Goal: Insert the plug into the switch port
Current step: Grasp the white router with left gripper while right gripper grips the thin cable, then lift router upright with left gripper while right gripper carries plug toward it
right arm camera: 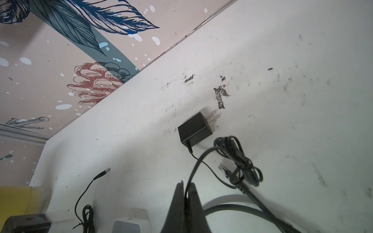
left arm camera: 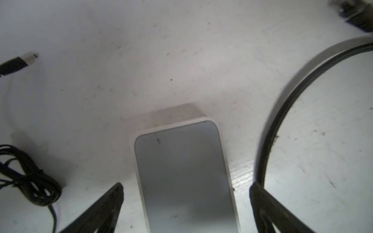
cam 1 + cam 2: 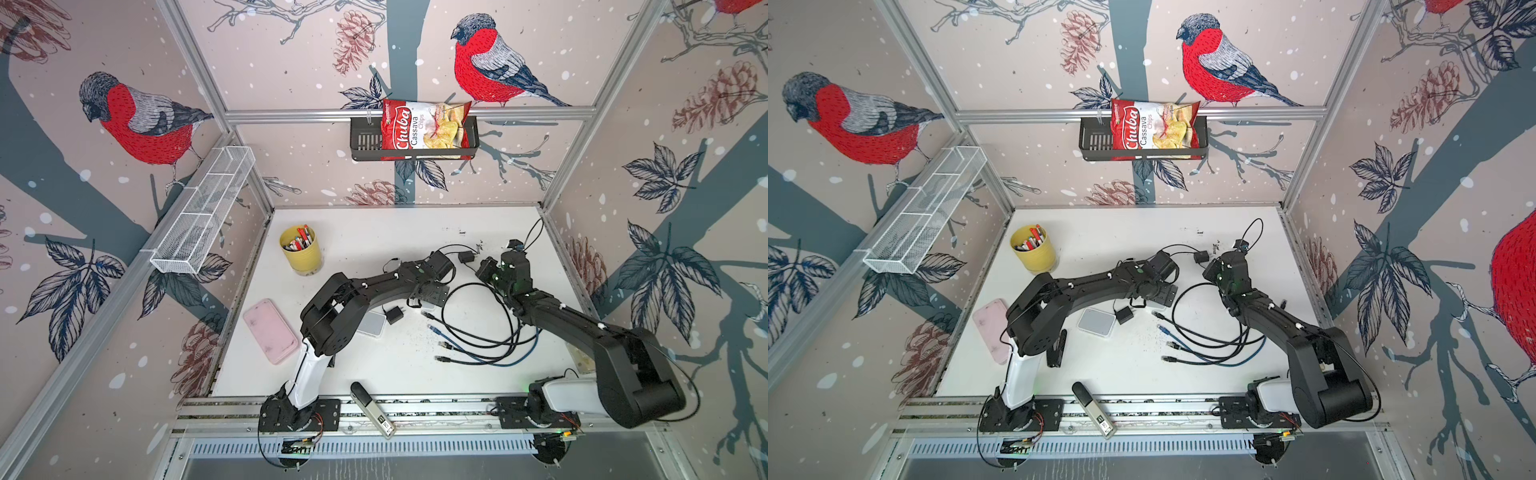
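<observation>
Over the white box (image 2: 177,153), the left tool (image 2: 186,186) hangs, jaws spread.

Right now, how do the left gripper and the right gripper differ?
The left gripper is open wide, while the right gripper is shut. The left gripper holds nothing, with a white box lying between its fingers in the wrist view; the right gripper pinches a dark cable. Both have black fingers and sit above the white table.
</observation>
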Robot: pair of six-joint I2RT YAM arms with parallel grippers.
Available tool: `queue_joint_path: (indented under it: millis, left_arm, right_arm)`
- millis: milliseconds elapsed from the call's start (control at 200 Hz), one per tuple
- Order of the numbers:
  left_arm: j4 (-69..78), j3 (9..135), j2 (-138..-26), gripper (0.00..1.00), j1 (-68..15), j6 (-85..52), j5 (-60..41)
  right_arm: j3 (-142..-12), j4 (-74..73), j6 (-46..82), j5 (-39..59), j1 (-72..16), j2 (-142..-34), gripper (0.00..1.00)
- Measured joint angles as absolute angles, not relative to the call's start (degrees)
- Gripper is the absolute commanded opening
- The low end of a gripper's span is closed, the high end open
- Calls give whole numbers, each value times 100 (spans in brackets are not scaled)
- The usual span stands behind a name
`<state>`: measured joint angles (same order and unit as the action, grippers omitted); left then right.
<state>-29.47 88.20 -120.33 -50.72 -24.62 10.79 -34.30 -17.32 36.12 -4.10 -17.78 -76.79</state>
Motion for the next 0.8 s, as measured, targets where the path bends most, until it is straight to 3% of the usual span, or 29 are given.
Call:
queue_joint_path:
  millis: [135, 350, 585, 800]
  left_arm:
    - [-3301, 8997, -12289, 94, -5087, -2550, 1203]
    - [-3336, 9146, -12418, 77, -5092, -2657, 1203]
    - [-3212, 9076, -12403, 46, -5107, -2652, 1258]
    - [-2585, 8396, -12018, 39, -5100, -2497, 1219]
  right_arm:
    - [-3330, -1734, 3614, -414, -1747, -7599, 2]
    - [-3275, -1750, 3616, -414, -1719, -7550, 2]
    - [-3264, -1769, 3618, -403, -1697, -7572, 2]
    - [-3253, -1815, 3618, -316, -1669, -7579, 2]
